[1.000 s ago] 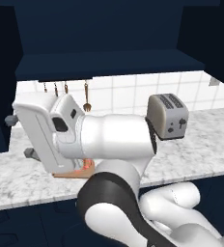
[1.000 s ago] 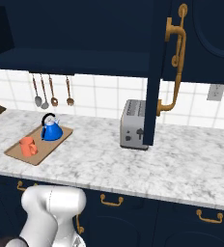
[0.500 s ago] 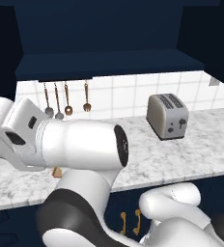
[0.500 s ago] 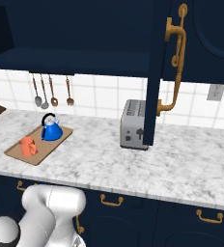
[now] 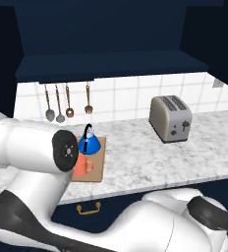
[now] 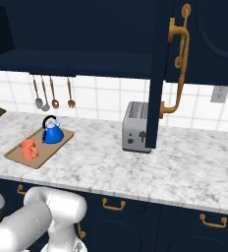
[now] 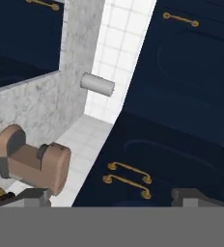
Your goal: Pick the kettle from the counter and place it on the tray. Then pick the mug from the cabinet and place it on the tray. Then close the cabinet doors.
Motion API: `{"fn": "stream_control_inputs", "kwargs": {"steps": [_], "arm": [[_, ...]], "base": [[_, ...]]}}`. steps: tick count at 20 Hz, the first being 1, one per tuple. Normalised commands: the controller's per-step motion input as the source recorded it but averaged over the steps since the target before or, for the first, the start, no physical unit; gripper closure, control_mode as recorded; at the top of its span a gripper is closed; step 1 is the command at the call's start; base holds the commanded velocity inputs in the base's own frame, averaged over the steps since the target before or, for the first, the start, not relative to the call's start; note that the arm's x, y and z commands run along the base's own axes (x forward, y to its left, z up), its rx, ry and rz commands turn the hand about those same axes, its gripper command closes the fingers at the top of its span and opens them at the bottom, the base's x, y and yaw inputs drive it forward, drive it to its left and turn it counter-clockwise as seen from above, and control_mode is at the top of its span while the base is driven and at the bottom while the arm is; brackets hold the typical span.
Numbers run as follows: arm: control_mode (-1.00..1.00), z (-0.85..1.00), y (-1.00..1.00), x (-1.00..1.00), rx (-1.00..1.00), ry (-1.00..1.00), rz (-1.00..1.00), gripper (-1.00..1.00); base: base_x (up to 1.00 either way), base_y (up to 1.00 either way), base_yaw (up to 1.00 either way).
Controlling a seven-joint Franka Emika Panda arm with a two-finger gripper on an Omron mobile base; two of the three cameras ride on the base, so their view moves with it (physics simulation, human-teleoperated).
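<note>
- Left base view, then: saw kettle (image 5: 91, 142) and mug (image 5: 82, 165) on tray (image 5: 97, 169).
- Right base view: found tray (image 6: 52, 147) on counter (image 6: 150, 165) — cabinet door (image 6: 159, 74) ajar.
- Hand view: saw gripper (image 7: 110, 197) spread wide, grasping nothing.

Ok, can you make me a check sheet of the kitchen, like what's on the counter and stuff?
Surface: counter, white-grey marble.
Job's things: kettle and mug both on the tray; cabinet door stands open.
Clutter: toaster on the counter; utensils hang on the tiled wall.
Gripper: gripper open, holding nothing, facing navy doors with brass handles.
Cables: nothing seen.
Surroundings: navy drawers under the counter.
</note>
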Motion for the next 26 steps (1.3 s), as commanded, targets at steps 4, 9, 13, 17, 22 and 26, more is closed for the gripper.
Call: {"fn": "stream_control_inputs", "kwargs": {"steps": [4, 9, 13, 17, 22, 26], "arm": [[-1.0, -0.12, 0.34, 0.4, 0.0, 0.09, -0.16, -1.0], [-1.0, -0.1, 0.05, 0.47, 0.0, 0.12, -0.15, -1.0], [-1.0, 0.0, -0.19, 0.31, 0.0, 0.09, -0.18, -1.0], [-1.0, 0.0, -0.42, 0.24, 0.0, 0.04, -0.18, -1.0], [-1.0, 0.0, -0.7, 0.15, 0.0, 0.02, -0.21, -1.0], [-1.0, 0.0, -0.78, 0.17, 0.0, 0.05, -0.25, -1.0]], "base": [[0.0, 0.0, 0.0], [0.0, 0.0, 0.0], [0.0, 0.0, 0.0], [0.0, 0.0, 0.0], [0.0, 0.0, 0.0], [0.0, 0.0, 0.0]]}}
